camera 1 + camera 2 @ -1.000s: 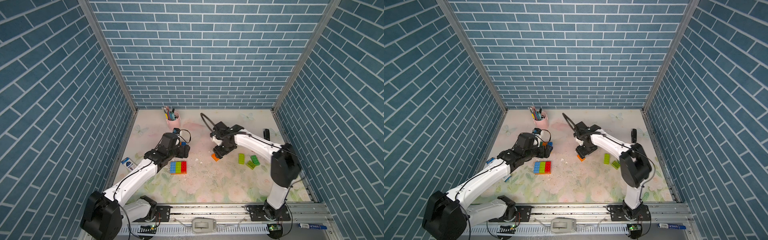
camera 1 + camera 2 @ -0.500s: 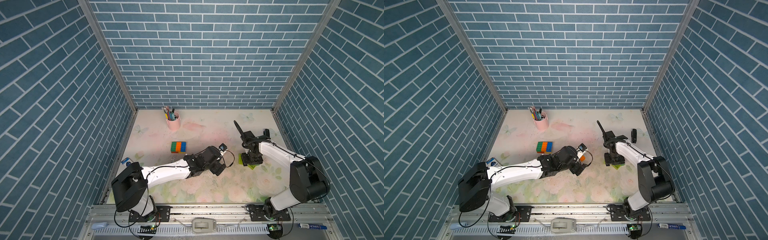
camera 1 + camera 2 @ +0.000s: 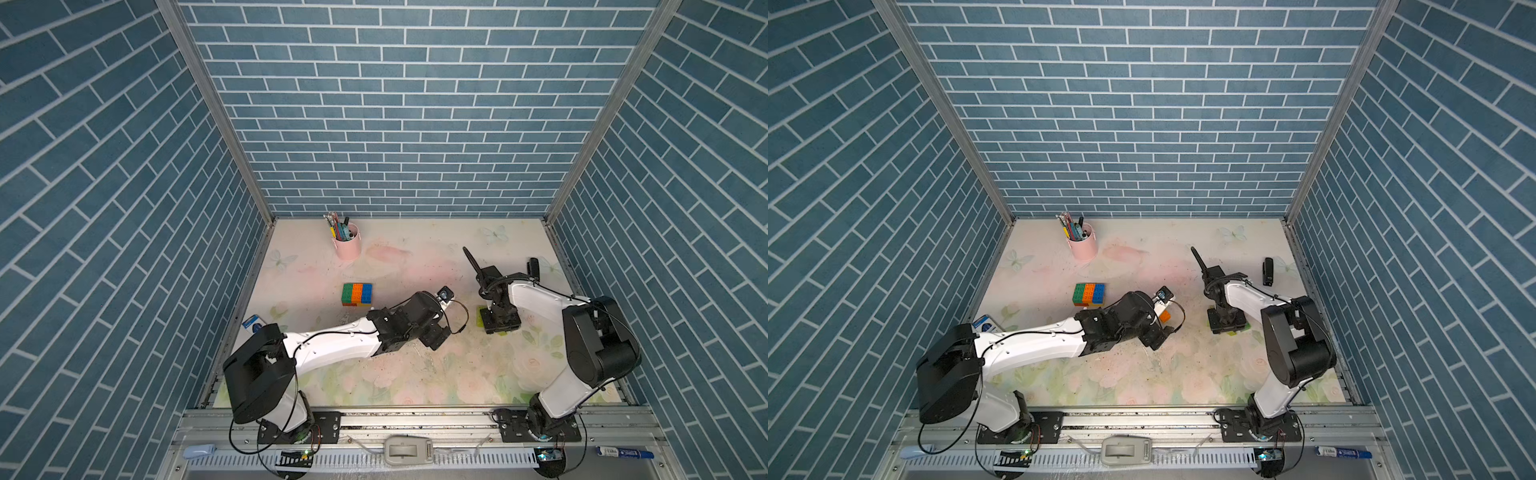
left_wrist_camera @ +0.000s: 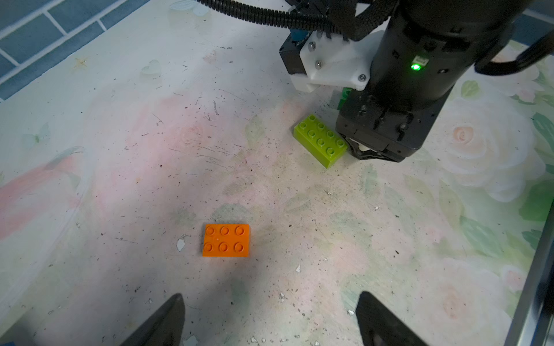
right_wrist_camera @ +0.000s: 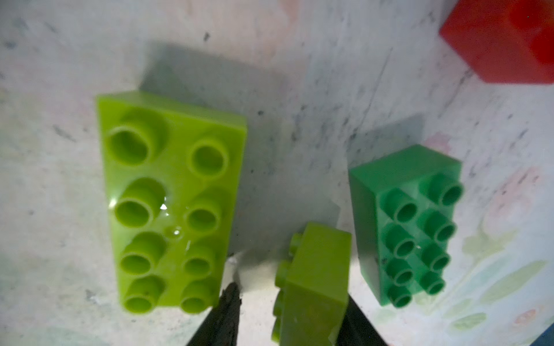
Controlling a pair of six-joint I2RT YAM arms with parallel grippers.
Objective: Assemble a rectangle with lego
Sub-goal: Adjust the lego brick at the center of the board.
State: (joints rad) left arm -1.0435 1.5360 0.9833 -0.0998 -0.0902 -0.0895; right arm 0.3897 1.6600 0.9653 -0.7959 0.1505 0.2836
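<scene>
Both top views look steeply down from high front at the whole floral-printed tabletop (image 3: 457, 374) (image 3: 1142, 374). Left wrist views it low, oblique; right wrist far closer, sharing the flat lime-green studded plastic brick (image 4: 320, 143) (image 5: 171, 200).

Cut-offs and cover, brick cluster
Right wrist view: red brick (image 5: 503, 39) blurred, clipped by the edge; tipped lime brick (image 5: 314, 284) runs off the edge. Left wrist view: dark green brick (image 4: 345, 95) mostly behind right gripper (image 4: 371, 155).

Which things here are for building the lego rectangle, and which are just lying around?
For the job: stacked green, orange and blue plastic bricks; flat orange brick; lime brick lying flat; lime brick on its side; dark green brick; red brick.
Lying about: pink cup of pens; small black object; blue-and-white box; blue marker pen.
</scene>
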